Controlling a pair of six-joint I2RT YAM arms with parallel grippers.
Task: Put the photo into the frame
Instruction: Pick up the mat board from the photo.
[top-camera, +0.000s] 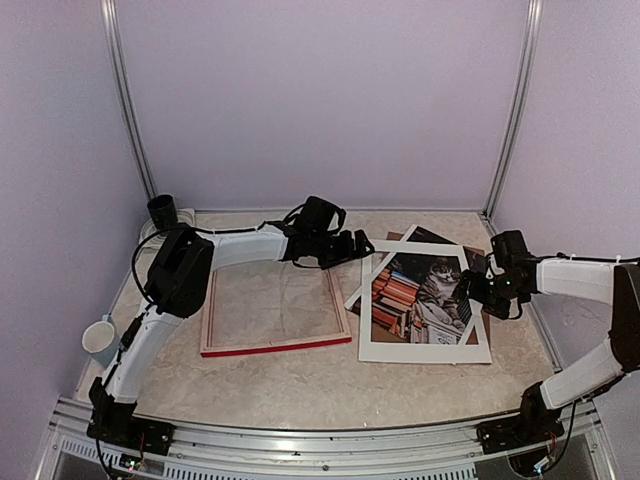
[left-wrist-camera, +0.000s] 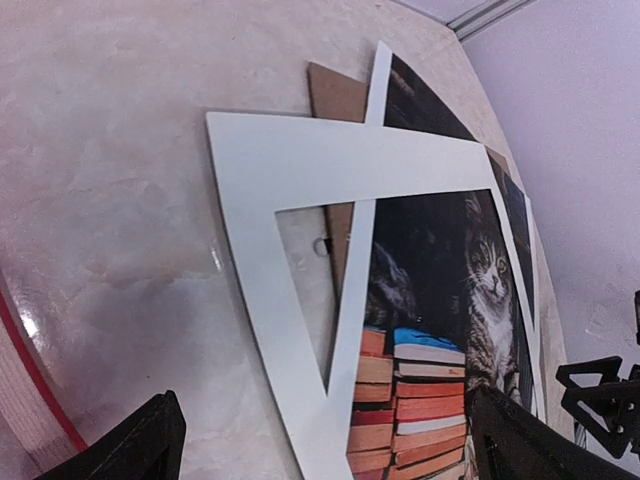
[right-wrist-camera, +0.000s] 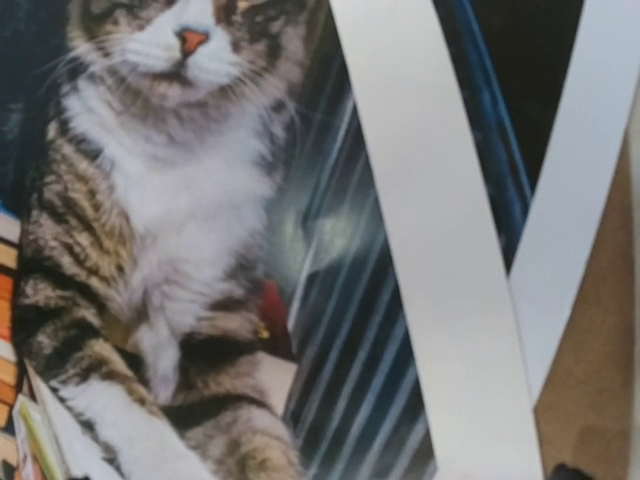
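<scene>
Right of frame (top-camera: 275, 347), under mat (top-camera: 425, 352), lies photo (top-camera: 420, 295), prob. thin, floppy, slick, best pinched at an exposed edge; L gripper (top-camera: 362, 247) gapes wide, empty; R gripper (top-camera: 478, 288) jaws are open too.

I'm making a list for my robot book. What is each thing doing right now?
photo: flat, face up, under the mat board
mat board: flat, on top of the photo
frame: lying flat, no photo in it
left gripper: open, holding nothing
right gripper: close over the photo, open
mug: upright
</scene>
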